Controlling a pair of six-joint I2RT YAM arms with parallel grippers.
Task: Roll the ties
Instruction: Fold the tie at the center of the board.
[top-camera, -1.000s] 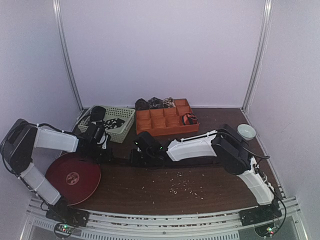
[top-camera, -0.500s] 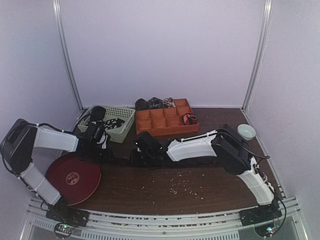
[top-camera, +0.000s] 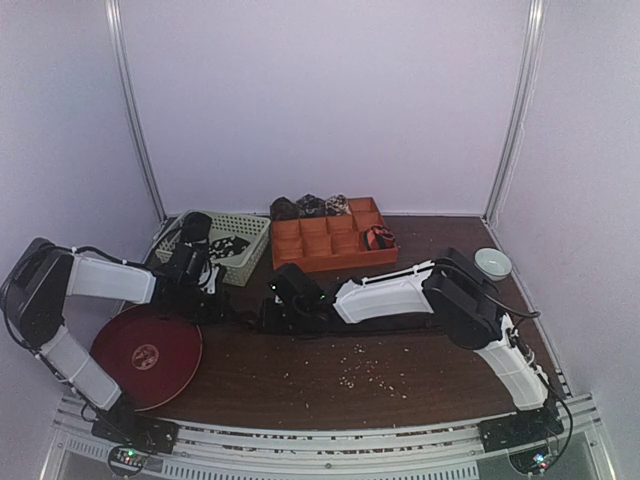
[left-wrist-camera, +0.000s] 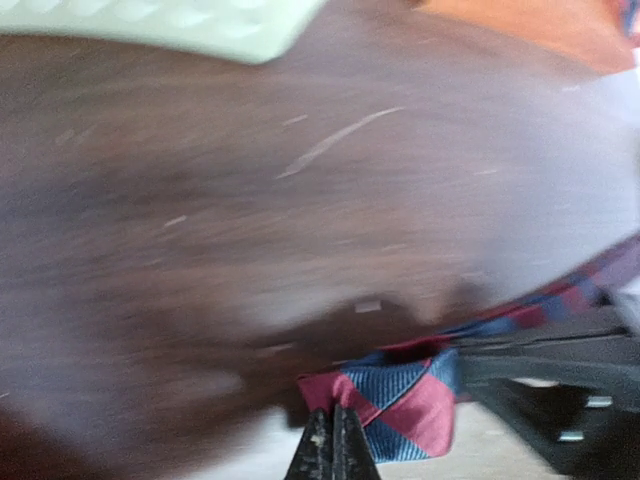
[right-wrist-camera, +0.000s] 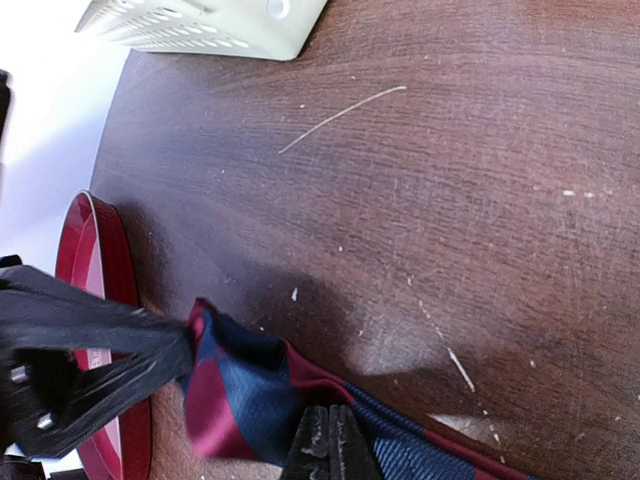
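A red-and-blue striped tie (right-wrist-camera: 240, 400) lies as a long dark strip (top-camera: 400, 326) across the table's middle. Its left end (left-wrist-camera: 410, 395) is folded over. My left gripper (left-wrist-camera: 333, 420) is shut on the corner of that folded end, and it shows at the left of the top view (top-camera: 207, 300). My right gripper (right-wrist-camera: 330, 420) (top-camera: 272, 310) is shut on the tie a short way along from the fold, just right of the left gripper. The left gripper's black fingers (right-wrist-camera: 90, 360) touch the tie's end. A red-and-black coiled tie (top-camera: 378, 237) sits in the orange tray (top-camera: 330, 255).
Dark coiled ties (top-camera: 310, 206) sit in the tray's back row. A pale green basket (top-camera: 250, 262) at back left holds dark speckled fabric (top-camera: 228, 243). A red round plate (top-camera: 145, 355) lies at front left, close to the left gripper. A white bowl (top-camera: 492, 263) stands at the right. Crumbs (top-camera: 365, 365) dot the table.
Both grippers now hold the tie. The right gripper has not moved. The left arm has barely moved.
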